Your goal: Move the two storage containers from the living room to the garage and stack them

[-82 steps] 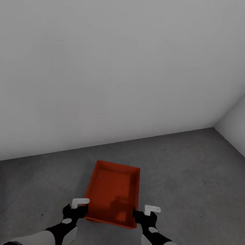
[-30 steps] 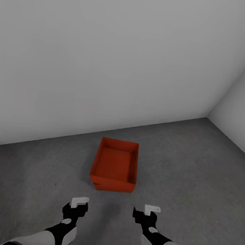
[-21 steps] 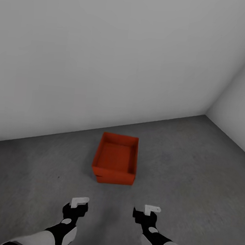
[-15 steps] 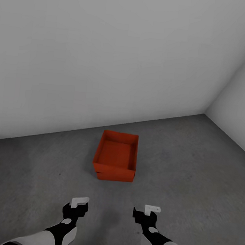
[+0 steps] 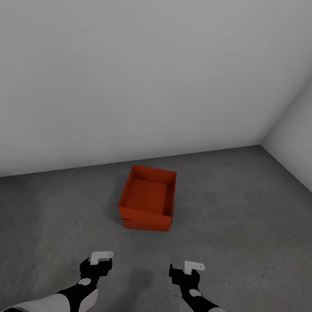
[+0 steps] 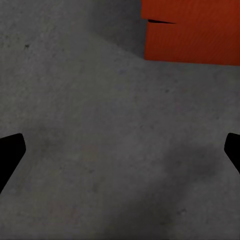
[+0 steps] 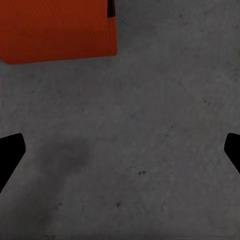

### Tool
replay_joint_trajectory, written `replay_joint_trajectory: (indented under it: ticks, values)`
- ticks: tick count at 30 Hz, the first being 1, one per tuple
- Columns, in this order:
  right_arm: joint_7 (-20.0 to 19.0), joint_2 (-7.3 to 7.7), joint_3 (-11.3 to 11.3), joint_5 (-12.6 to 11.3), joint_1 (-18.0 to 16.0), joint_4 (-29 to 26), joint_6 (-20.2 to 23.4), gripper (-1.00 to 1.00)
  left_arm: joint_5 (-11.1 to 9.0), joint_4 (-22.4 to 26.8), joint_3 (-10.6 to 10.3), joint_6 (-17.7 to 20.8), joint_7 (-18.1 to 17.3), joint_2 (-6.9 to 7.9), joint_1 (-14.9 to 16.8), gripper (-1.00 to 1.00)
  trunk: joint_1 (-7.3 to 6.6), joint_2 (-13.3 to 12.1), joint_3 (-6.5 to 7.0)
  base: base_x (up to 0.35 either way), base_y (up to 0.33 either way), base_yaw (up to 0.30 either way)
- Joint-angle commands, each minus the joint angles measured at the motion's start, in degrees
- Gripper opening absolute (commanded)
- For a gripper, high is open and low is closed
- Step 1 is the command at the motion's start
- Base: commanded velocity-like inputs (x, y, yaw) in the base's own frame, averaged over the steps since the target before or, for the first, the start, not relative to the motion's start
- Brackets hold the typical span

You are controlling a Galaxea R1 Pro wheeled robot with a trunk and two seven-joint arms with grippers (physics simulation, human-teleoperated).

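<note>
Two orange-red storage containers stand stacked on the dark grey concrete floor (image 5: 245,222) of the garage. The upper container (image 5: 147,195) sits open-topped and a little askew on the lower container (image 5: 147,225), of which a thin strip shows below. The stack's near wall (image 6: 192,45) shows in the left wrist view, and its corner (image 7: 55,30) in the right wrist view. My left gripper (image 5: 99,260) and right gripper (image 5: 189,269) hang side by side short of the stack, both open and holding nothing. Bare floor lies between their fingers (image 6: 10,150) (image 7: 10,150).
A plain grey wall (image 5: 135,77) rises just behind the stack. A second wall (image 5: 305,137) meets it in a corner at the right. Rough concrete spreads to both sides of the stack and between it and my grippers.
The view has drawn back: 2.7 s ago the stack lay between my grippers, now it stands well ahead of them. Over the last half second almost nothing has shifted.
</note>
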State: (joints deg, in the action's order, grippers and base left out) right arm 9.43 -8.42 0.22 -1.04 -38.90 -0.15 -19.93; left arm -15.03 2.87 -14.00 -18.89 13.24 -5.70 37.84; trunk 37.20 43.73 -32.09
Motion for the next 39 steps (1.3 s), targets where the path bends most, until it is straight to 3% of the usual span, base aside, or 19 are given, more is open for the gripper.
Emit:
replay_joint_trajectory:
  ticks: [1,6,15,39]
  values:
    - [0.2,-0.02,0.0,-0.1,0.0,0.1,-0.2,1.00,-0.4,-0.1,-0.5,-0.2,0.2,-0.01,0.0,1.00,0.01,0.0,-0.05,0.000,0.000,0.000]
    - [0.2,-0.02,0.0,-0.1,0.0,0.1,-0.2,1.00,-0.4,-0.1,-0.5,-0.2,0.2,-0.01,0.0,1.00,0.01,0.0,-0.05,0.000,0.000,0.000]
    - [0.2,-0.02,0.0,-0.1,0.0,0.1,-0.2,1.00,-0.3,-0.1,-0.5,-0.2,0.2,-0.01,0.0,1.00,-1.97,-3.6,1.57,0.000,0.000,0.000]
    - [0.2,-0.10,0.0,-0.1,0.0,0.1,-0.3,1.00,-0.5,-0.1,-0.5,-0.3,0.2,-0.01,0.0,1.00,-1.97,-3.6,3.31,0.000,0.000,0.000]
